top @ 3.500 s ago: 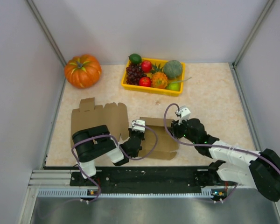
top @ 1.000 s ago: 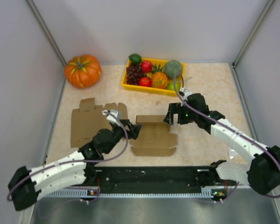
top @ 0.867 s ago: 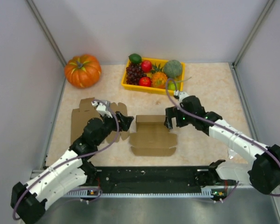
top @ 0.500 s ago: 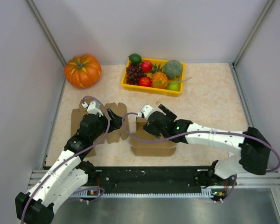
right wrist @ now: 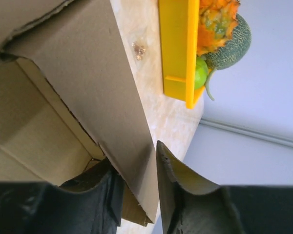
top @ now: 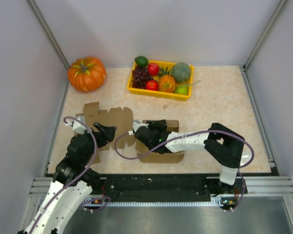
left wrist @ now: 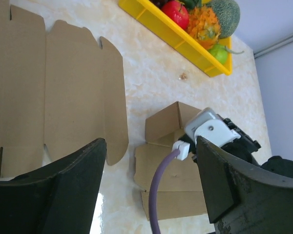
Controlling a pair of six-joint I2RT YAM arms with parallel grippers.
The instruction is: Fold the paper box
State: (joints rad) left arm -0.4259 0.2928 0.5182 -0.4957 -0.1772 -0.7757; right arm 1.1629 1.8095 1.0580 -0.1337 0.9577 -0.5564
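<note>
A partly folded cardboard box [top: 161,157] lies on the table [top: 219,102], near the middle of its near edge; the right hand [right wrist: 136,158] is closing on the box's raised far flap [right wrist: 88,73]; the left hand [top: 106,131], fingers spread wide and holding nothing, hovers over a flat cardboard blank [top: 118,118] by the left edge; a pumpkin [top: 86,73] sits in the far left corner; a yellow fruit tray [top: 156,92] sits at the far edge.

We take this for a robot lab test cell: plain grey panels [top: 19,73] box in a small table [top: 219,97], with a metal rail [top: 151,200] along its near edge and a pumpkin [top: 86,73] and tray [top: 158,93] of fruit [top: 152,68] at the back.
</note>
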